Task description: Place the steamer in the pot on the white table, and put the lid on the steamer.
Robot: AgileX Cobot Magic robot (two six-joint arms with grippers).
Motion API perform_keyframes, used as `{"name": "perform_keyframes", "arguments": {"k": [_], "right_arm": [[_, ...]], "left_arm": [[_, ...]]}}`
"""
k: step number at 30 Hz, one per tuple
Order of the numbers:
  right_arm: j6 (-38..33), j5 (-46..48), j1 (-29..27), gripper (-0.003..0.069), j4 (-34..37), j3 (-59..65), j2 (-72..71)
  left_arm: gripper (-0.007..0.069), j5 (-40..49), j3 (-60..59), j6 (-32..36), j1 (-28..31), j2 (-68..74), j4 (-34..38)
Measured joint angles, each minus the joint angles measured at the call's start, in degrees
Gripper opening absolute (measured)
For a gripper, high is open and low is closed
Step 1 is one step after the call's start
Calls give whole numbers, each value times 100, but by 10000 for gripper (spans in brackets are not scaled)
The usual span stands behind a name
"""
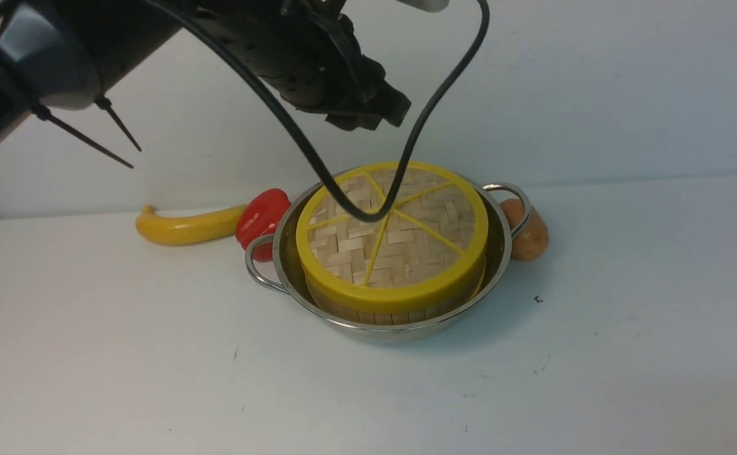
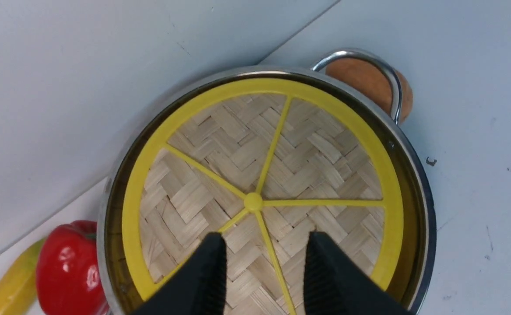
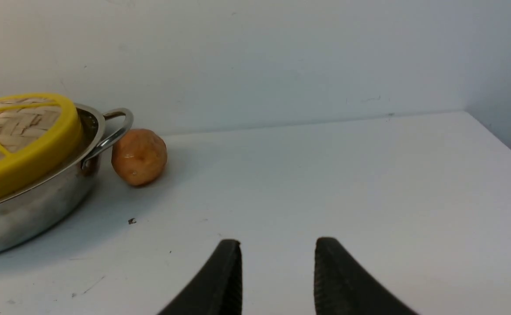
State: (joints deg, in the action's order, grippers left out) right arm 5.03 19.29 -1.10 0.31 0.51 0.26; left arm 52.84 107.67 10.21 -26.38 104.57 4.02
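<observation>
The shiny steel pot (image 1: 502,253) stands on the white table (image 1: 627,328). Inside it sits the steamer (image 1: 374,314), with only a strip of its slatted side showing under the lid (image 1: 406,243). The woven lid with yellow rim and spokes rests flat on the steamer. My left gripper (image 1: 381,114) hangs above the pot's far side. In the left wrist view it (image 2: 264,239) is open above the lid (image 2: 316,153), apart from it and holding nothing. My right gripper (image 3: 277,243) is open over bare table, to the right of the pot (image 3: 32,210), and does not show in the front view.
A yellow banana (image 1: 185,226) and a red pepper (image 1: 261,218) lie at the pot's left. An orange-brown potato (image 1: 529,230) sits by the right handle. A black cable (image 1: 409,151) loops down from the left arm in front of the lid. A wall runs behind the table.
</observation>
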Motion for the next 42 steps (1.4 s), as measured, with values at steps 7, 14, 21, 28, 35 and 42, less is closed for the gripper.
{"name": "perform_keyframes", "arguments": {"k": [7, 14, 21, 28, 35, 42], "right_arm": [[0, 0, 0, 248, 0, 0, 0], [0, 0, 0, 248, 0, 0, 0], [0, 0, 0, 248, 0, 0, 0], [0, 0, 0, 248, 0, 0, 0], [0, 0, 0, 248, 0, 0, 0], [0, 0, 0, 248, 0, 0, 0]], "left_arm": [[241, -134, -12, -589, 0, -1023, -134], [241, 518, -33, -1021, 128, -2737, -911], [241, 470, -1292, -1021, 982, -4277, -1005], [241, -1373, -4805, -1021, 2197, -6081, -528], [241, -2800, -8218, -1021, 2881, -7839, -333], [241, -3506, -9786, -1051, 2937, -9625, -318]]}}
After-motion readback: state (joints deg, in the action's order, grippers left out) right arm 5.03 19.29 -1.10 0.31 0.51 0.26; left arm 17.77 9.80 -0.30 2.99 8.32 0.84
